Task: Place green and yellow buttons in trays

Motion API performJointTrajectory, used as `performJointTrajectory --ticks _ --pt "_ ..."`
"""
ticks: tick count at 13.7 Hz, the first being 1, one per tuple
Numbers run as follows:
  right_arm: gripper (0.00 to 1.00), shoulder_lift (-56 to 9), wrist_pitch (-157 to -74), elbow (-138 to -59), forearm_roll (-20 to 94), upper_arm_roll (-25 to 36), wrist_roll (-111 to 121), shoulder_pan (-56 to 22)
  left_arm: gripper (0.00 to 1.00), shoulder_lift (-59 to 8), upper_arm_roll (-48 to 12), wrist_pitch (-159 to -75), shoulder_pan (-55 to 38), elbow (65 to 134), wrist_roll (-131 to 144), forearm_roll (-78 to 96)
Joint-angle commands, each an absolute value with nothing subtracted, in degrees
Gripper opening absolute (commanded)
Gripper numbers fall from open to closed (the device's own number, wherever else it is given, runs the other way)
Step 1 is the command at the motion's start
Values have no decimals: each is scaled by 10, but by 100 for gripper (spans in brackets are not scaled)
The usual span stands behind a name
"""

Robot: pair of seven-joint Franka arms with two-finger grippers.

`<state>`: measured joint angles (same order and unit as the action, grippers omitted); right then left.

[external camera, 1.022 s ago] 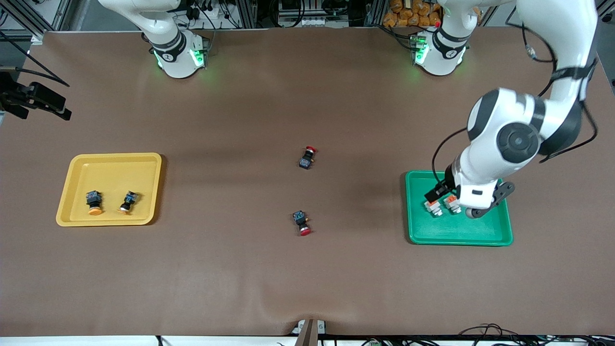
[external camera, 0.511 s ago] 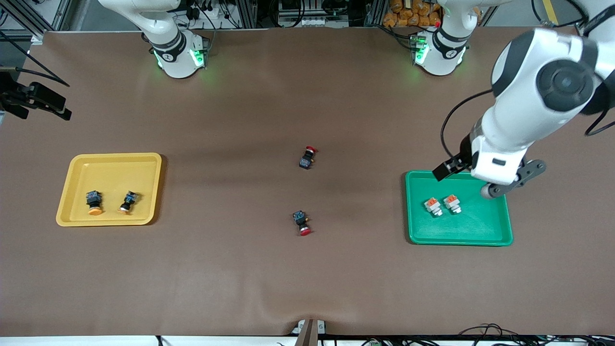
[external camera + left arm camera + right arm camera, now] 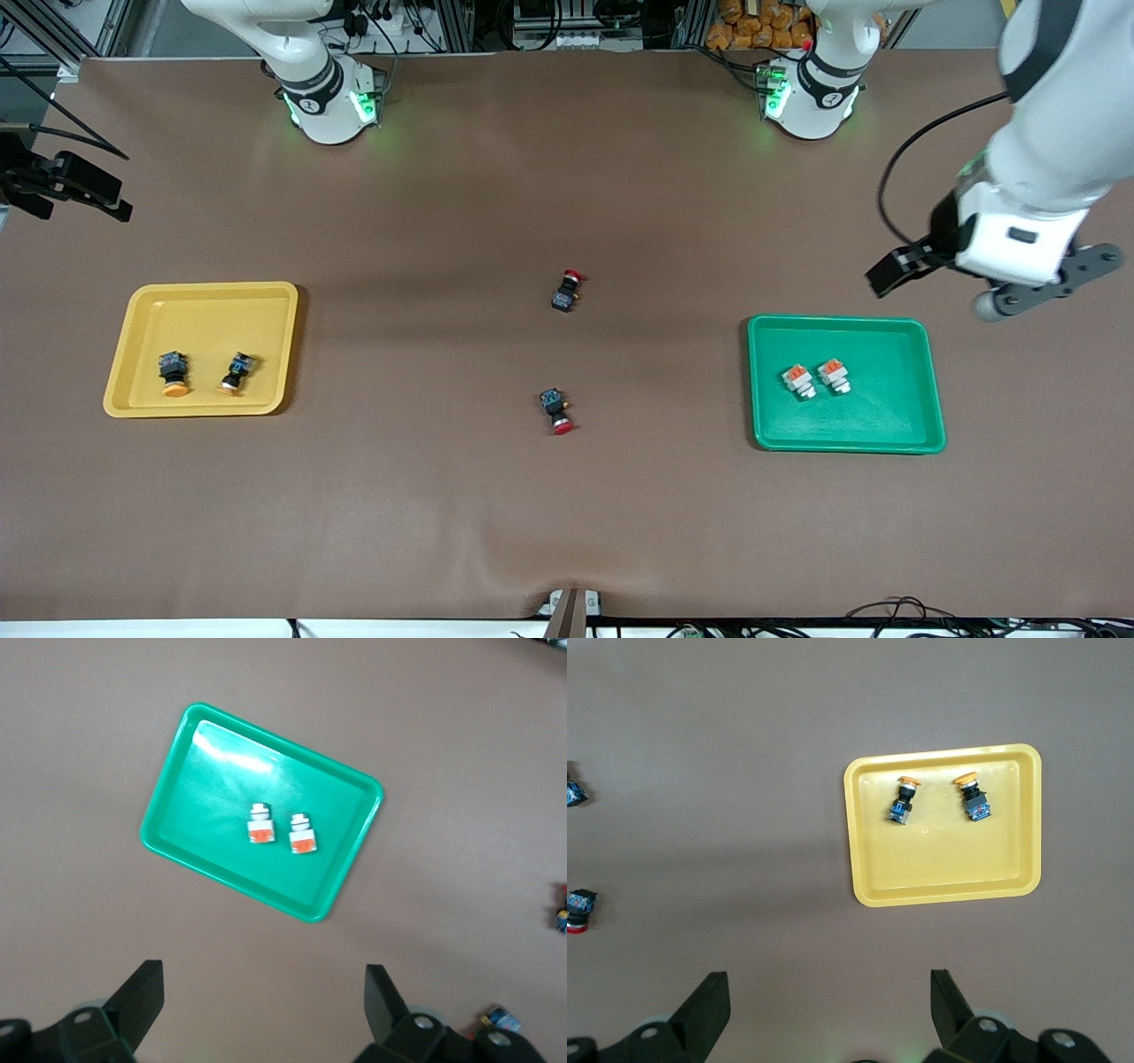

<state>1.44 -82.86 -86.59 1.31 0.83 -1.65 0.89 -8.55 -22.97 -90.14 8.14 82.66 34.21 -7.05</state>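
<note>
**All four buttons look sorted; both grippers empty**

Left gripper (image 3: 952,288) hangs spread wide and empty above bare table, just off the green tray (image 3: 921,390) on the side toward the robot bases and toward the left arm's end of the table. My left wrist view shows both of its fingers (image 3: 142,997) apart with nothing between them, the green tray well below.

Inside that tray I see the two white-bodied buttons (image 3: 816,378) with orange blocks, lying side by side, apart from the rim.

Toward the right arm's end of the table from the green tray sits the yellow tray (image 3: 133,354), holding the two black-bodied buttons (image 3: 937,802) with orange-yellow caps. My right gripper (image 3: 824,1010) waits high over the table near that tray, jaws released, carrying nothing.

Between the trays, two red-capped buttons (image 3: 561,354) lie on the brown table (image 3: 567,514); I judge they are not part of the job.

As I read it, the sorting is done and nothing remains but parking the arms.
</note>
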Motion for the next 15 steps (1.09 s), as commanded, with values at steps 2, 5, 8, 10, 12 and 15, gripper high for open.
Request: performJointTrajectory --ticks 2,5,8,10,12,15 --pt "100 17 -824 -866 16 7 -23 11 100 -53 -224 -885 129 821 188 -53" --pt "100 17 -824 -866 16 7 -19 10 100 -22 -100 -882 51 836 93 -15" --pt "100 17 -824 -867 16 7 -18 10 100 17 -43 -882 18 888 81 7" --pt "100 17 -824 -867 16 7 -18 10 100 55 -32 -884 3 938 82 7" --pt "100 17 -824 -867 16 7 -18 10 100 80 -29 -889 -7 968 85 5" --pt "100 17 -824 -867 16 7 -18 11 100 100 -31 -889 -18 986 94 1"
